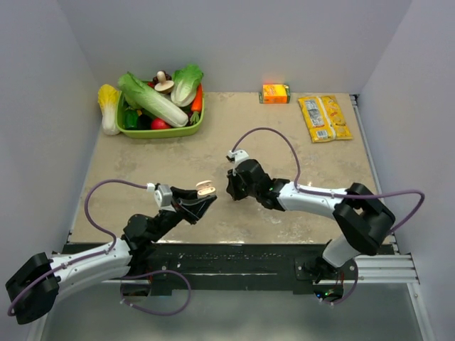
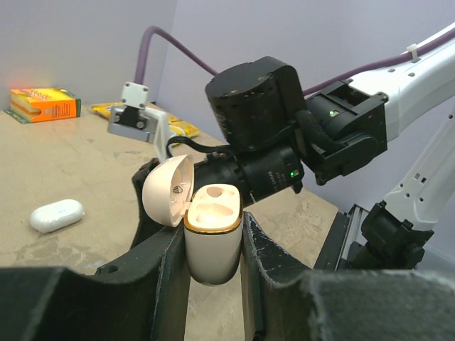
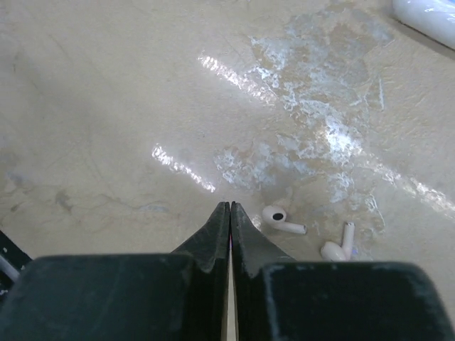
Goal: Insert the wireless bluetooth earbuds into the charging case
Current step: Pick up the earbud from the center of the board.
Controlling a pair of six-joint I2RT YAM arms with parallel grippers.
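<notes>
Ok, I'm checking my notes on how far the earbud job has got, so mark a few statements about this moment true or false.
1. The left tool grips the open case, lid flipped back. True.
2. Both earbuds sit in the case. False: they lie on the table, and the sockets are empty.
3. The right tool is spread wide. False: it is shut, holding nothing.
4. An orange box stands by the far table edge. True.
</notes>
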